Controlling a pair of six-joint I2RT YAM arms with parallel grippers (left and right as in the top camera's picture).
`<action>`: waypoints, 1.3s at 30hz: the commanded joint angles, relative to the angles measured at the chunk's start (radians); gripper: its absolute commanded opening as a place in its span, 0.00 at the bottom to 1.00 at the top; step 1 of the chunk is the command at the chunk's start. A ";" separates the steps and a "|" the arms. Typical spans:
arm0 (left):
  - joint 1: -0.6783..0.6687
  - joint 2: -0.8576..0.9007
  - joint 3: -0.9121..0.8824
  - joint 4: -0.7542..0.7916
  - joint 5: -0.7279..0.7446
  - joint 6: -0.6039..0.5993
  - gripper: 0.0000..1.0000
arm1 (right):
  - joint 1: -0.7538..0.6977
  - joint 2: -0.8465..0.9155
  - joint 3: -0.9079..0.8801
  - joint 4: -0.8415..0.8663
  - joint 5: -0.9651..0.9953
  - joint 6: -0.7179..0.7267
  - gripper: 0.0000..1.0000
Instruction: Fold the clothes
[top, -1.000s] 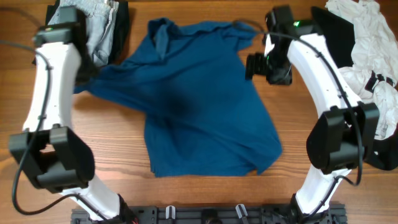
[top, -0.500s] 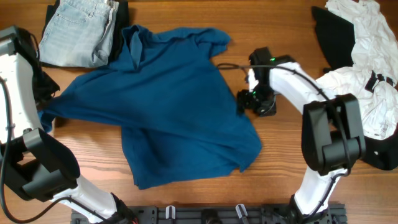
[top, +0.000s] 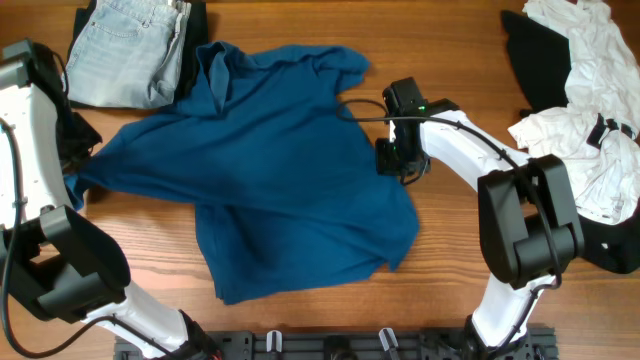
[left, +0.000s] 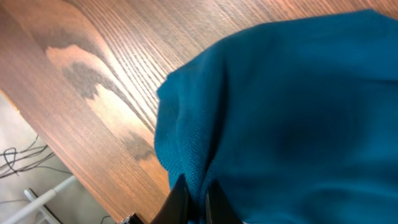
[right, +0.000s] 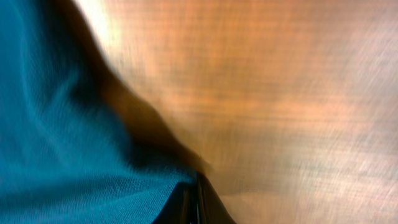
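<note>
Deep-blue shirt (top: 270, 170) lay spread and rumpled across the middle of the wooden table (top: 470, 270), collar (top: 215, 65) at the far edge, just beside the folded pale jeans (top: 120, 55). Its lower hem pointed toward the arm bases, with 1 corner creased near the right side.

Left gripper (left: 196, 190) was clamped on the shirt's left extremity. The wrist view showed a fold of blue fabric running down between its 2 fingers (left: 177, 200), jaws pressed tight on the cloth. In the overhead view this gripper (top: 78, 172) sat at the table's left edge, with the fabric drawn out to a point there.

Right gripper (top: 392, 160) sat at the shirt's right edge, low over the table. Wrist view was blurred; the 2 fingers (right: 181, 198) were pressed together with no gap, and blue cloth reached the tips. Whether any fabric was caught between them could not be determined.

White and black garments (top: 580, 90) were piled at the far right, well apart from the shirt.
</note>
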 joint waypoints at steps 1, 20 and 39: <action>-0.051 -0.023 0.002 -0.001 0.018 -0.010 0.04 | -0.054 0.029 -0.021 0.071 0.069 0.028 0.04; -0.481 -0.023 -0.002 -0.003 0.199 -0.146 0.04 | -0.337 0.051 0.116 0.662 -0.036 0.047 0.04; -0.545 -0.023 -0.002 0.056 0.050 -0.171 0.04 | -0.331 0.002 0.452 -0.131 -0.288 -0.079 0.71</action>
